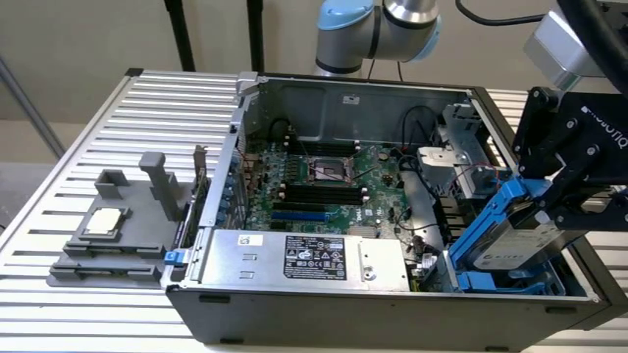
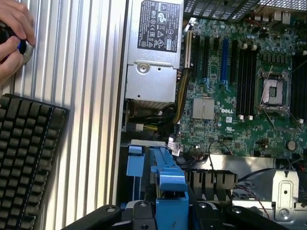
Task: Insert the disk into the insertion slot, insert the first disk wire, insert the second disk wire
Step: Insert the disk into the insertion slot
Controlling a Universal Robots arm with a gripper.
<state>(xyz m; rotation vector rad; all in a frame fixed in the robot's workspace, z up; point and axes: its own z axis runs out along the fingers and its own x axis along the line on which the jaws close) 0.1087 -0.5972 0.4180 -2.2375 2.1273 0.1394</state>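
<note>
one disk [image 1: 515,241] noted: silver-grey, white label, clipped in its blue carrier, at the lower right of the exterior view. it is held tilted, with its lower end down at the insertion slot [image 1: 487,282] and its upper end raised toward the exterior view's right. the angle is judged to suit the cage's opening. the disk is not seated, and how far it has entered cannot be told.

the gripper [image 1: 549,209] has its jaws closed across the disk's thickness, one fingertip on the drive's labelled face near its upper end. in the wrist view the blue carrier [image 2: 171,199] sits between the black fingers.

just beside the slot, toward the exterior view's left, lies the power supply [image 1: 304,257], with the motherboard [image 1: 324,184] at frame centre. the case [image 1: 393,305] lies open on a slatted table [image 1: 79,316]. a grey fixture [image 1: 108,235] stands at the left, well apart.

the wrist view also shows a person's hand [image 2: 14,33] and a keyboard [image 2: 24,163] on the table, outside the case.
</note>
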